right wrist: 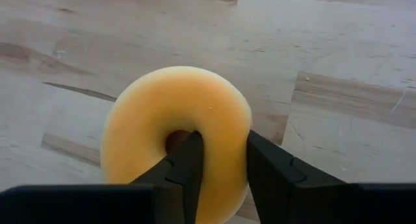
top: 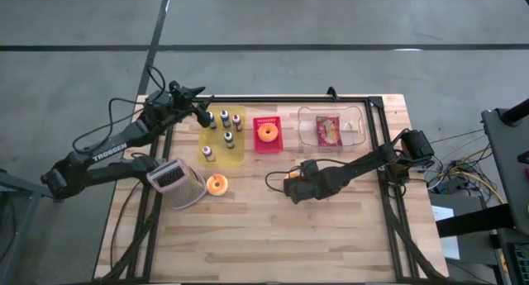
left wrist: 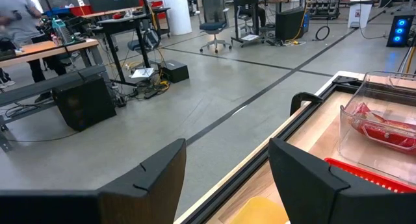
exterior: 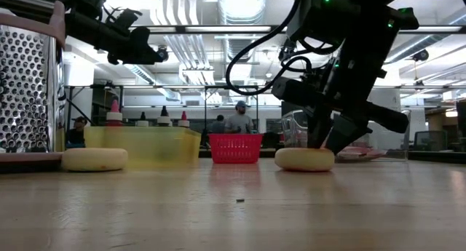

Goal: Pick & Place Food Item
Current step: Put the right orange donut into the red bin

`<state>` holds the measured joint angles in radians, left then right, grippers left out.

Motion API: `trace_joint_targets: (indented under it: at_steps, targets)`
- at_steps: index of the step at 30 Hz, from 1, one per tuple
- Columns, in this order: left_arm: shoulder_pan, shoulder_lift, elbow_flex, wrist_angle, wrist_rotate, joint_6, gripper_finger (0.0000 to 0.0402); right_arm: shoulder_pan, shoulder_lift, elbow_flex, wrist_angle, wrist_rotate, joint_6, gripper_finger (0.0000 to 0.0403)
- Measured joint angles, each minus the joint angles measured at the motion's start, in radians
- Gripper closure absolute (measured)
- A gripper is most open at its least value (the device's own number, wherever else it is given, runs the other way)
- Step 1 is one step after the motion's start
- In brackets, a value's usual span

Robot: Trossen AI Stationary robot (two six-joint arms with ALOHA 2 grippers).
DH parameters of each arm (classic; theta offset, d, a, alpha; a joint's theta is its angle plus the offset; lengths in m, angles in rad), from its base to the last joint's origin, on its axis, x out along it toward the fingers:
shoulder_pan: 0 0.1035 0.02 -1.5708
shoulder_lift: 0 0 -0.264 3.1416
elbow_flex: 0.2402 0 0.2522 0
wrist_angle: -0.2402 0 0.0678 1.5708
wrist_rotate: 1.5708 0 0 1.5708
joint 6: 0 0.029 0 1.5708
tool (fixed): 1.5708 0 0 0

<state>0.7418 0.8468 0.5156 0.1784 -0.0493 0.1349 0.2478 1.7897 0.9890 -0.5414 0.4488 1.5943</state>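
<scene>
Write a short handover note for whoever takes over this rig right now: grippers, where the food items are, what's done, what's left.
Right gripper: down at mid-table, fingers pinching the ring of a yellow donut, one finger in its hole; the donut is on the wood, not yet lifted.
Left gripper: open, waiting above the table's far-left edge near the yellow tray.
One donut already sits in the red basket; another donut lies beside the grater.
Left: lift and place the gripped donut, likely in the basket, then the last one.
</scene>
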Motion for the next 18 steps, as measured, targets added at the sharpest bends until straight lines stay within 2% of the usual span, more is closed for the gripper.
trace_joint_targets:
  at_steps: [18]
  targets:
    - [0.0,0.0,0.0,0.0,0.0,0.0,0.0179,0.0,0.0,0.0,0.017,-0.001,-0.007,0.0317]
